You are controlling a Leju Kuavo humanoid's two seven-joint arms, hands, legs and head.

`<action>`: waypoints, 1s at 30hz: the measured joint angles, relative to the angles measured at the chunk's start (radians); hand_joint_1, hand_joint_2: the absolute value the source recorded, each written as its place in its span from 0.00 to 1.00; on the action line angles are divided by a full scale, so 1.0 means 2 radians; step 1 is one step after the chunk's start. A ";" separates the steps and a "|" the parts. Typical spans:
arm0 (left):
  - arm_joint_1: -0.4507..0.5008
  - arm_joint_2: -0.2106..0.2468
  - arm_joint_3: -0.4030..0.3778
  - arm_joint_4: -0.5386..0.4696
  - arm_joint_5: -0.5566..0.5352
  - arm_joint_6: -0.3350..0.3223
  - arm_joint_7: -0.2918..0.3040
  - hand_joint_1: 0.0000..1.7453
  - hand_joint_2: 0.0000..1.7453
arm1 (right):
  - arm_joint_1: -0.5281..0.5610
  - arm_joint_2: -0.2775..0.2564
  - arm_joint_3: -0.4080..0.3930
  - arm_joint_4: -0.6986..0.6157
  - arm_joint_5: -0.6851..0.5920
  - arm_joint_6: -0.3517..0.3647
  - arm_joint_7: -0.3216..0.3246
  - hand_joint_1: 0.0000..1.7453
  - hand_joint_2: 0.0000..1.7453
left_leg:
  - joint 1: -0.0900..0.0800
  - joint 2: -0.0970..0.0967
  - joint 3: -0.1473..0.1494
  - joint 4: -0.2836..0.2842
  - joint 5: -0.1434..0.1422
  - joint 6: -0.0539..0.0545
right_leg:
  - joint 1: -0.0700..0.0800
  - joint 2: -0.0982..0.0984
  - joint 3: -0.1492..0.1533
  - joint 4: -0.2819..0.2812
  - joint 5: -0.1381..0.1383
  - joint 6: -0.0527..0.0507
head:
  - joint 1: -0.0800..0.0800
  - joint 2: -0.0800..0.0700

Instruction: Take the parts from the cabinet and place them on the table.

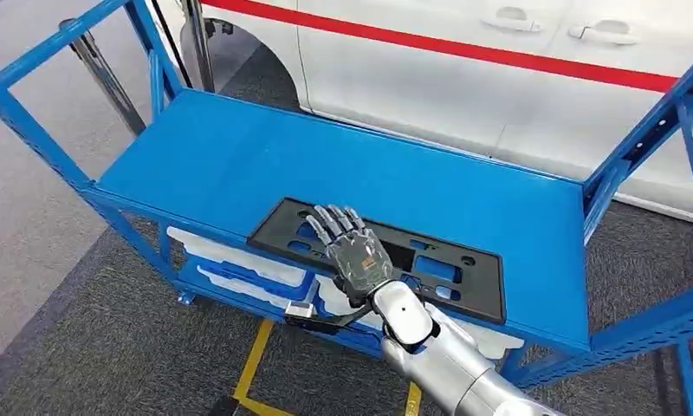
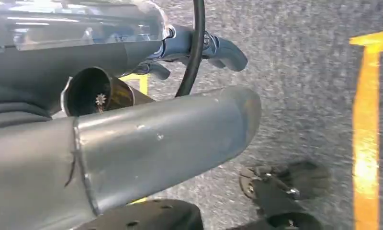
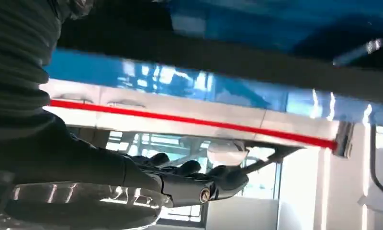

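Right robot hand (image 1: 353,253) just below the centre of the head view, reaching up from the silver arm (image 1: 451,364), lying palm-down on the black part (image 1: 447,260) with fingers (image 1: 330,224) spread and stretched flat toward 11 o'clock; pressing on it, not wrapped round it. Black part: a long flat plastic frame with cut-outs, lying flat on the top shelf (image 1: 239,156) of the blue cabinet (image 1: 637,139), near the front edge, running from 9 to 3 o'clock under the hand. White moulded trays (image 1: 239,260) on the lower shelf, just below the front edge at 8 o'clock. White car body with a red stripe (image 1: 464,48) behind the cabinet at 12 o'clock. Yellow floor marking (image 1: 255,360) at 6 o'clock. Left robot hand (image 2: 213,48) hanging over grey carpet (image 2: 299,96); spread or closed, cannot tell.
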 joint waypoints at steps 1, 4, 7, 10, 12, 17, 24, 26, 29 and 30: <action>0.001 0.000 0.001 0.000 0.000 0.000 -0.001 0.00 0.00 | 0.001 -0.001 -0.001 0.004 0.000 0.000 0.000 0.01 1.00 | 0.000 -0.001 0.000 0.001 -0.001 0.000 | 0.000 0.000 -0.008 0.006 0.007 0.001 | 0.000 0.000; 0.002 0.000 0.003 0.000 0.003 -0.001 -0.002 0.00 0.00 | 0.000 -0.001 -0.003 0.010 -0.001 0.000 0.000 0.00 1.00 | 0.000 -0.002 0.004 0.008 -0.009 -0.003 | -0.002 0.000 0.030 -0.092 0.077 -0.001 | 0.000 0.000; 0.001 0.000 0.005 0.000 0.008 -0.003 -0.007 0.00 0.00 | -0.003 -0.001 -0.005 0.014 -0.001 0.007 0.000 0.00 1.00 | -0.004 -0.003 0.001 0.014 -0.014 -0.011 | 0.000 0.001 0.048 -0.133 0.080 -0.007 | -0.001 0.000; 0.002 0.000 0.009 0.000 0.008 -0.003 -0.010 0.00 0.00 | -0.003 0.000 -0.005 0.019 -0.002 0.010 0.000 0.00 1.00 | -0.004 -0.002 0.003 0.014 -0.015 -0.006 | 0.000 0.003 0.048 -0.136 0.082 -0.008 | -0.001 0.000; 0.002 0.000 0.009 0.000 0.009 -0.003 -0.011 0.00 0.00 | -0.003 0.000 -0.005 0.021 -0.003 0.012 0.000 0.00 1.00 | -0.004 -0.002 0.004 0.011 -0.015 -0.006 | 0.000 0.003 0.049 -0.136 0.081 -0.009 | -0.001 0.000; 0.002 0.000 0.010 0.000 0.009 -0.003 -0.013 0.00 0.00 | -0.003 0.002 -0.005 0.025 -0.006 0.014 0.001 0.00 1.00 | -0.004 -0.002 0.005 0.008 -0.013 -0.009 | 0.001 0.003 0.049 -0.136 0.080 -0.012 | -0.001 0.000; 0.003 0.000 0.014 0.000 0.009 -0.003 -0.014 0.00 0.00 | -0.002 0.003 -0.014 0.030 -0.007 0.013 0.035 0.06 1.00 | -0.004 -0.002 0.005 0.007 -0.013 -0.015 | 0.001 0.003 0.049 -0.136 0.081 -0.012 | -0.001 0.000; 0.004 0.000 0.017 0.000 0.009 -0.003 -0.015 0.00 0.00 | -0.001 0.004 -0.015 0.032 -0.006 0.013 0.038 0.06 1.00 | -0.004 -0.002 0.005 0.008 -0.013 -0.015 | 0.000 0.003 0.049 -0.136 0.081 -0.012 | -0.001 0.000; 0.005 0.000 0.018 0.000 0.009 -0.003 -0.016 0.00 0.00 | -0.001 0.004 -0.018 0.034 -0.006 0.013 0.039 0.82 1.00 | -0.005 -0.002 0.005 0.009 -0.013 -0.015 | 0.000 0.002 0.050 -0.136 0.081 -0.011 | -0.001 0.000; 0.005 0.000 0.018 0.000 0.009 -0.003 -0.016 0.00 0.00 | 0.000 0.004 -0.018 0.035 -0.006 0.013 0.041 0.92 1.00 | -0.005 -0.002 0.005 0.009 -0.013 -0.015 | 0.000 0.002 0.050 -0.137 0.082 -0.011 | -0.001 0.000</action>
